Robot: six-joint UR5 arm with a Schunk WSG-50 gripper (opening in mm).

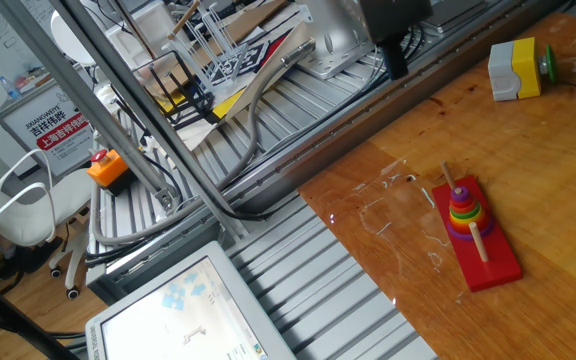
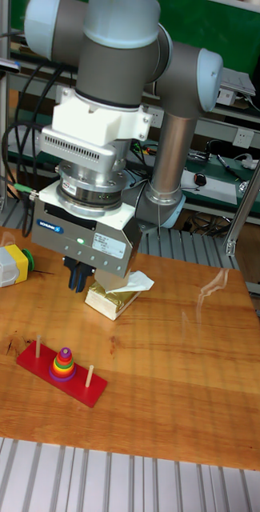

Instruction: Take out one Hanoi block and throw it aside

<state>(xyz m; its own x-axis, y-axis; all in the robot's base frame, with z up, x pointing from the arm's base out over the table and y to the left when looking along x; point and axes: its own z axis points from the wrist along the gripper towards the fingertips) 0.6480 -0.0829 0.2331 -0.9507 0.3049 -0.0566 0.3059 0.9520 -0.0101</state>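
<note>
Rings are sitting in one stack on the middle peg of the red peg base (image 2: pixel 62 378), which is lying on the wooden bench (image 2: pixel 170 376); the base is carrying three pegs, the two outer ones bare. Counting the stack is hard at this size: bands of purple, yellow, green and red are showing, and the Hanoi block (image 1: pixel 457 231), the purple ring, is lying at the very bottom, touching the base. One gripper (image 2: pixel 80 278) is hanging above the bench behind the base, well apart from the stack and holding nothing; its dark fingers are pointing down and appearing close together, but how wide the gap is I cannot tell. One grey and yellow box (image 2: pixel 9 265) with a green knob is standing near the bench's far left corner in the tall fixed view. One yellowish tissue packet (image 2: pixel 114 298) is lying just behind the gripper, a white sheet poking out. In the fixed view only a dark part of the arm is showing at the top edge
</note>
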